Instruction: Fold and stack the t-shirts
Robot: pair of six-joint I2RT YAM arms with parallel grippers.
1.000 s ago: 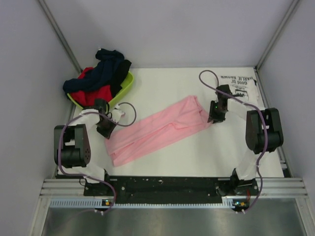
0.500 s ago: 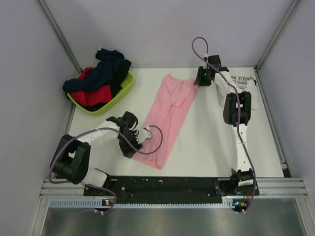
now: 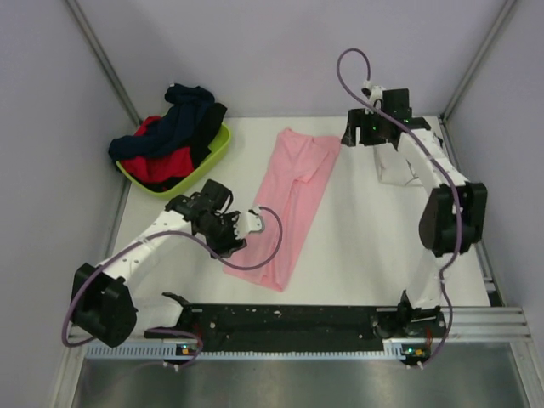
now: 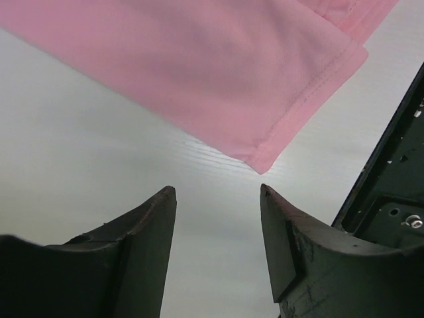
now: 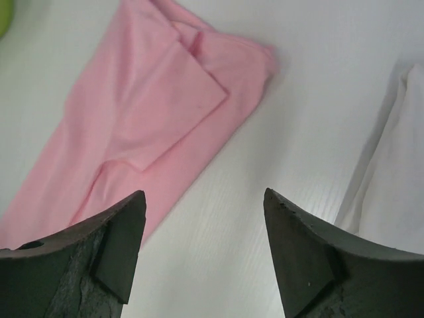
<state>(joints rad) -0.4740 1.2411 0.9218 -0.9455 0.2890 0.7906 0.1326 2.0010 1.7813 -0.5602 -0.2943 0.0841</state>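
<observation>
- Two claws are in view, both empty.
- The left claw [image 4: 215, 192] has its jaws spread wide with only bare tabletop [image 3: 357, 246] between them. It is toward the near-left part of the tabletop.
- Just ahead of the left claw's gap, not touching it, lies the hemmed near corner of the pink t-shirt [image 4: 199, 66].
- The right claw [image 5: 205, 195] is also spread wide and holds nothing. It is up by the far edge, right of the middle.
- Below and to its left is the far end of the pink t-shirt, where a flap lies doubled over. To its right is the edge of the white t-shirt [image 5: 391, 185].
- There are two t-shirts. The pink one [image 3: 293, 204] lies flat as one long narrow strip, slanting from the middle of the far edge down toward the near edge. The white one is in the far-right corner, mostly hidden by the right arm in the top view.
- One lime-green basket [image 3: 208, 161] sits at the far-left corner, heaped with dark blue and red clothes [image 3: 170, 136].
</observation>
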